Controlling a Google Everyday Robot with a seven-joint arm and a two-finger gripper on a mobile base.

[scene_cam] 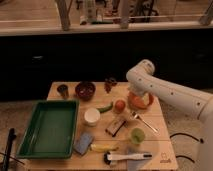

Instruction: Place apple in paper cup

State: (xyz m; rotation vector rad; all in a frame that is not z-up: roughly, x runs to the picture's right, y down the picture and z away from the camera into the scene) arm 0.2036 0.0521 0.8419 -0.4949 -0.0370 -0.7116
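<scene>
On the wooden table point(162, 142), just left of the gripper point(133, 95) and apparently not in it: one apple point(120, 105). Gripper low over the orange bowl point(142, 101), near the table's right edge; whether clenched or released, cannot tell. One paper cup point(92, 116) down-left of the apple, near but apart. Two bowls counted, orange and dark point(85, 90); three cups, white, light green point(137, 135), small dark point(63, 90); one green tray point(50, 127).
</scene>
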